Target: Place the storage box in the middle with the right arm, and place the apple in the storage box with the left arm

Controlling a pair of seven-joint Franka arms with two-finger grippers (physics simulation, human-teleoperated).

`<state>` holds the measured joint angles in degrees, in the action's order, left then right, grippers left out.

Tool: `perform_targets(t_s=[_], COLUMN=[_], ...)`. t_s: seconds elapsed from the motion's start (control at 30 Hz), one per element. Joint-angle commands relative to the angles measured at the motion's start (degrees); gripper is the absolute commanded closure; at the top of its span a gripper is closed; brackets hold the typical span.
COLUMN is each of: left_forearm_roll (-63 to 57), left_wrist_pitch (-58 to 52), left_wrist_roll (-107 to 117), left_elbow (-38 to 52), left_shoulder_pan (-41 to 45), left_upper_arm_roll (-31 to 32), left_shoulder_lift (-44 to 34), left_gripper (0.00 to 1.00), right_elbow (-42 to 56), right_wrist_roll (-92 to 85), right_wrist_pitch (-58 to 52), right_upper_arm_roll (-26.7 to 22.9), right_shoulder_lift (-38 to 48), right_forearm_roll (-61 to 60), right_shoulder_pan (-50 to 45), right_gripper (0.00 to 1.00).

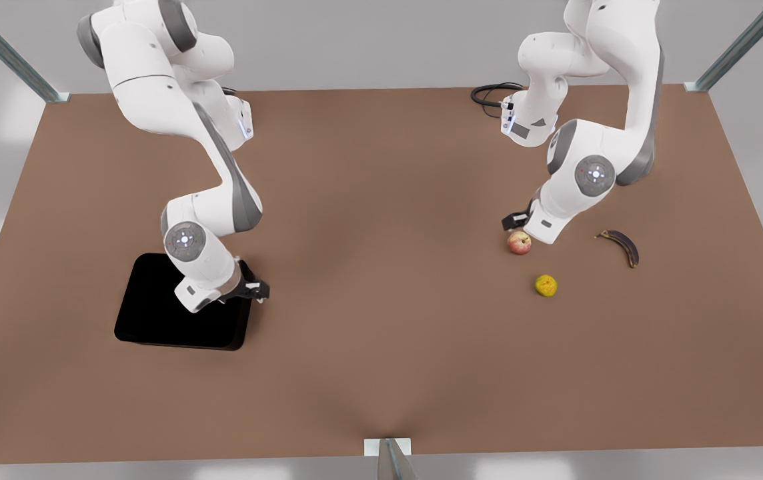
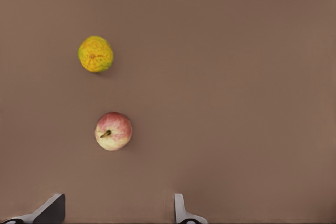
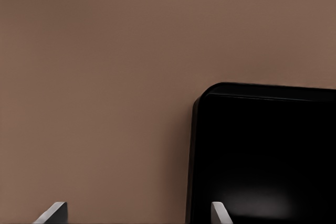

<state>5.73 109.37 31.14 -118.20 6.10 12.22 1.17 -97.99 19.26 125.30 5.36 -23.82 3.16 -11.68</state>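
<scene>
The storage box (image 1: 155, 313) is a shallow glossy black bin lying on the brown table at the front view's left. My right gripper (image 1: 253, 289) hovers open over its edge on the side toward the table's middle. In the right wrist view the box (image 3: 262, 156) has its wall between the open right gripper's (image 3: 137, 214) fingers. The apple (image 1: 519, 243), red with yellow patches, rests on the table at the front view's right. My left gripper (image 1: 517, 223) hangs open just behind it. The left wrist view shows the apple (image 2: 113, 131) ahead of the open left gripper (image 2: 116, 213), untouched.
A bumpy yellow fruit (image 1: 545, 285) (image 2: 95, 54) sits just in front of the apple. A dark banana (image 1: 621, 245) lies further toward the front view's right. A black cable (image 1: 491, 93) loops at the table's back edge. Bare brown table (image 1: 381, 267) spans the middle.
</scene>
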Motion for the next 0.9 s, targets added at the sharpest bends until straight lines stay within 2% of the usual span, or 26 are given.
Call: perform_targets(t_s=[0.0,0.17,0.27,0.4,0.6,0.7,0.77,0.87], left_forearm_roll=[3.5,2.9,1.0,1.0,0.9,1.1,1.4,3.0], left_wrist_pitch=[0.7,6.1,5.5,11.5,14.7,18.5,21.6,21.6], left_wrist_roll=[0.3,-8.6,-9.3,-9.3,-9.3,-8.6,-8.6,-7.7], left_elbow=[-0.1,-4.8,-4.7,-8.9,-6.9,-10.5,-15.3,-16.4], left_shoulder_pan=[-2.9,-6.9,-8.6,-8.6,-9.9,-10.1,-9.9,-9.2], left_upper_arm_roll=[0.2,0.4,0.5,0.5,0.0,0.0,0.2,2.4], left_shoulder_lift=[0.2,1.6,2.4,4.8,10.9,10.2,6.8,5.2], left_gripper=[0.00,0.00,0.00,0.00,0.00,0.00,0.00,0.00], right_elbow=[0.0,-1.7,-2.3,-3.6,-4.3,-6.0,-9.0,-9.0], right_wrist_roll=[0.0,-0.1,0.0,-0.2,-1.0,-1.9,-1.9,-1.7], right_wrist_pitch=[0.2,0.6,1.0,6.4,5.7,6.5,13.3,14.0], right_upper_arm_roll=[0.0,-0.1,-0.6,-1.0,-1.4,-2.0,-2.1,-2.6], right_shoulder_lift=[-0.3,-2.9,-5.5,-7.1,-5.9,-5.7,-7.6,-8.3], right_forearm_roll=[0.0,0.0,0.0,0.0,0.2,0.8,0.8,0.8], right_shoulder_pan=[0.0,0.2,-0.1,-0.4,0.3,0.3,0.3,0.0], right_gripper=[0.00,0.00,0.00,0.00,0.00,0.00,0.00,0.00])
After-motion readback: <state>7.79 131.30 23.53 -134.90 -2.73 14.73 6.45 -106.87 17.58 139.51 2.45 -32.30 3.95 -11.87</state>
